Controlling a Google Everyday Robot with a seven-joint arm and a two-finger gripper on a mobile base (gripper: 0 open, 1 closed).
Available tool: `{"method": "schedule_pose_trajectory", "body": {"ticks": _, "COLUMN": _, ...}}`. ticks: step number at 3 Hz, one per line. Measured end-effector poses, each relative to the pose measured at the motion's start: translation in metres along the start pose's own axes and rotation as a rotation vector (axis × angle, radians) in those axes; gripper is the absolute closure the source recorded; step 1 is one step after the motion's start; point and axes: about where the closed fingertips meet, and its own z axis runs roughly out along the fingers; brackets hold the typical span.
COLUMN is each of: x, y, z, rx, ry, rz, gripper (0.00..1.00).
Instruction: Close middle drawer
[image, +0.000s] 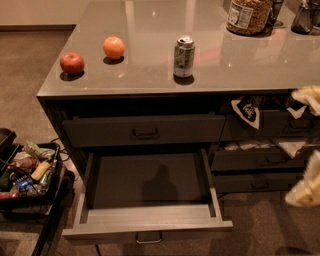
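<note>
The middle drawer is pulled far out below the counter, and its long grey box is empty. Its front faces me at the bottom edge, with a small centred handle. The drawer above it is shut. My gripper is a pale blurred shape at the right edge, well to the right of the open drawer and touching nothing. Another pale part of my arm shows higher up at the right edge.
On the grey countertop stand a red apple, an orange, a soda can and a jar. A black cart of snacks stands on the floor at the left. Shut drawers are on the right.
</note>
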Motion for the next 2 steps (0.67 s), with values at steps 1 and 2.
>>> {"method": "schedule_pose_trajectory", "body": {"ticks": 1, "x": 0.034, "y": 0.004, "z": 0.039, "rx": 0.056, "ry": -0.138, "rz": 0.065, "gripper": 0.00}}
{"method": "schedule_pose_trajectory", "body": {"ticks": 2, "x": 0.045, "y": -0.015, "z": 0.046, "rx": 0.127, "ry": -0.208, "rz": 0.088, "gripper": 0.00}}
